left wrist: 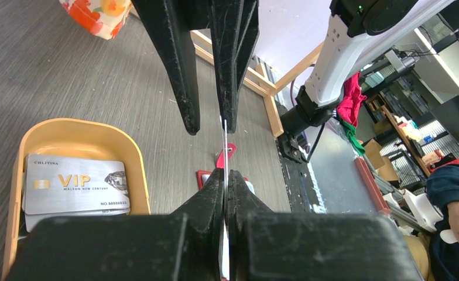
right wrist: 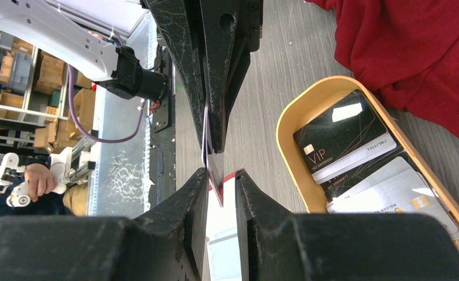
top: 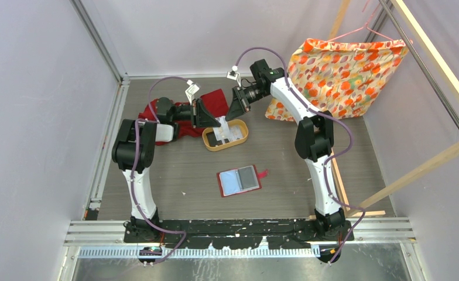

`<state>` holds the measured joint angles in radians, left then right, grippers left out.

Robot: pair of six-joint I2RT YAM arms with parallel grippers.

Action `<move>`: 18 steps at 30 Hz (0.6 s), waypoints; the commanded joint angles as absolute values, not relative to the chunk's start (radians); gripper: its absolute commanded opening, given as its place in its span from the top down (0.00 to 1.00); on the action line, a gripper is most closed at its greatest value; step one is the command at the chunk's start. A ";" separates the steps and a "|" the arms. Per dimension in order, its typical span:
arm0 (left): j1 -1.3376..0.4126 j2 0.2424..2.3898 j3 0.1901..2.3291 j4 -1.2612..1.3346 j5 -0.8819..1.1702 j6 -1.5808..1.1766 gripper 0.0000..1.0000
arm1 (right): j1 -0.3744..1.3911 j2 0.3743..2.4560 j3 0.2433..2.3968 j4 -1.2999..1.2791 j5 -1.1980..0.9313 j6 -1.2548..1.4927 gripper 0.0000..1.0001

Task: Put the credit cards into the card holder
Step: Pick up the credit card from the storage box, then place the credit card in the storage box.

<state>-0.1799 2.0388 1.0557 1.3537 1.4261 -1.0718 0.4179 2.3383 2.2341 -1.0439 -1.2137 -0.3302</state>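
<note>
Left of the left fingers (left wrist: 206, 202), a silver credit card (left wrist: 76, 184) in the tray (left wrist: 134, 161) reads "CHLITINA", a gold "VIP", "MALSON NEW CENTURY" and a number starting "NO.888". Right of the right fingers (right wrist: 195, 205), a black credit card (right wrist: 338, 134) shows a gold "VIP", its finer print too small to read; the pale credit card (right wrist: 369, 157) beneath it reads "CHLITINA".

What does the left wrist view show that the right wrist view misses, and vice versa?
Left wrist only: the floral fabric at the top edge. Right wrist only: the red cloth and a black VIP card in the tan tray. Both: the tray with a silver card, the held card edge-on between the left gripper, shut on it, and the right gripper, open around it, and part of the card holder below.
</note>
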 commanded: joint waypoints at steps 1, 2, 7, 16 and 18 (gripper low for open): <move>-0.209 1.957 1.053 1.431 1.442 -1.072 1.00 | 0.426 2.306 2.239 -1.013 -1.244 -0.321 0.71; -0.210 1.957 1.053 1.431 1.443 -1.075 1.00 | 0.426 2.308 2.239 -1.012 -1.245 -0.322 0.71; -0.216 1.946 1.050 1.431 1.447 -1.076 1.00 | 0.426 2.315 2.242 -1.012 -1.263 -0.321 0.71; -0.226 1.945 1.058 1.431 1.440 -1.093 1.00 | 0.429 2.303 2.238 -1.011 -1.250 -0.321 0.71; -0.235 1.952 1.063 1.431 1.439 -1.105 1.00 | 0.436 2.297 2.235 -1.012 -1.227 -0.329 0.72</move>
